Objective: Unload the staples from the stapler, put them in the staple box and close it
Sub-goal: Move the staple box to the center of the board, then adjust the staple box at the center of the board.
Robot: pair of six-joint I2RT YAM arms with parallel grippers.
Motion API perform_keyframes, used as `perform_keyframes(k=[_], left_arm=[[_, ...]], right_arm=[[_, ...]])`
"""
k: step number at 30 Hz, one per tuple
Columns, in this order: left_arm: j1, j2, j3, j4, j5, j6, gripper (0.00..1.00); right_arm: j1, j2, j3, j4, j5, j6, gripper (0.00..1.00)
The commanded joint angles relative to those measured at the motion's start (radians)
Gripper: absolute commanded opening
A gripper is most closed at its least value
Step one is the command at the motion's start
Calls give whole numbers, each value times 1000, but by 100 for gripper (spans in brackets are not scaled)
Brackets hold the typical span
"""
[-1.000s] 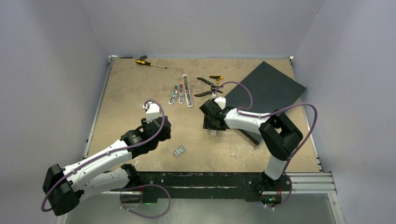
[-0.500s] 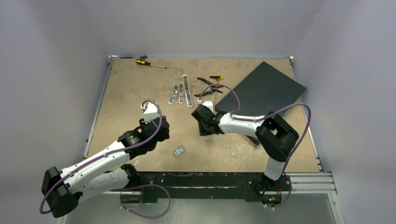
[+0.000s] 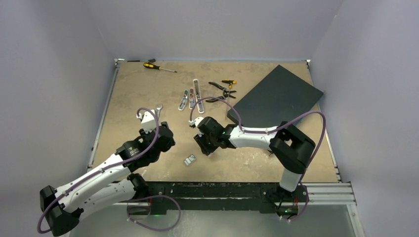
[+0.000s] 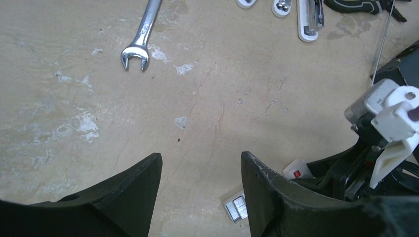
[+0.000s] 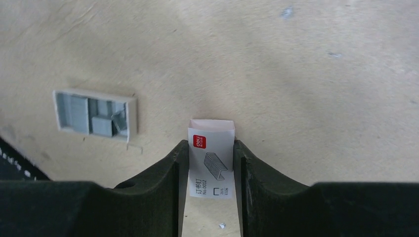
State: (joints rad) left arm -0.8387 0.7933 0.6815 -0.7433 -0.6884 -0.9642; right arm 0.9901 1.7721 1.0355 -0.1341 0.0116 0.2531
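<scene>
Two sets of fingers are hovering over the bench [image 3: 138, 89]: at the left, the left fingers [image 4: 133, 192] are hanging spread apart and gripping nothing, with a wrench [image 4: 141, 37] lying beyond them. Right of them, the staples [image 5: 101, 124] are sitting in a shallow grey tray [image 5: 58, 111] near the bench's front edge, well apart from the long white stapler [image 3: 198, 97] lying farther back. Just right of the tray, the right fingers [image 5: 163, 173] are pinching a small white box [image 5: 211, 163] by its sides, while pliers [image 3: 220, 91] and a dark board [image 3: 276, 96] are lying farther right.
</scene>
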Motion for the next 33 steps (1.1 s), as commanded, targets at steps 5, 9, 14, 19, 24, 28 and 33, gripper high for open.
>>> perform_keyframes(k=[5, 9, 14, 19, 24, 28, 33], left_arm=[[4, -3, -34, -30, 21, -158, 63], [3, 15, -39, -7, 38, -142, 71], [3, 47, -33, 10, 82, -126, 73], [3, 51, -88, 47, 169, -210, 69], [2, 110, -163, 154, 307, -250, 63], [1, 167, -170, 212, 342, -248, 65], [1, 218, -139, 202, 279, -249, 68]], right_arm=[[6, -69, -55, -18, -144, -212, 47], [6, -130, -80, -16, -102, -206, 82], [5, -247, -97, 18, -58, -80, 96], [5, -365, -135, 60, 178, 137, 99], [-6, -424, -163, 41, 260, 294, 99], [-7, -407, -151, -3, 271, 330, 99], [-7, -444, -177, 8, 272, 364, 99]])
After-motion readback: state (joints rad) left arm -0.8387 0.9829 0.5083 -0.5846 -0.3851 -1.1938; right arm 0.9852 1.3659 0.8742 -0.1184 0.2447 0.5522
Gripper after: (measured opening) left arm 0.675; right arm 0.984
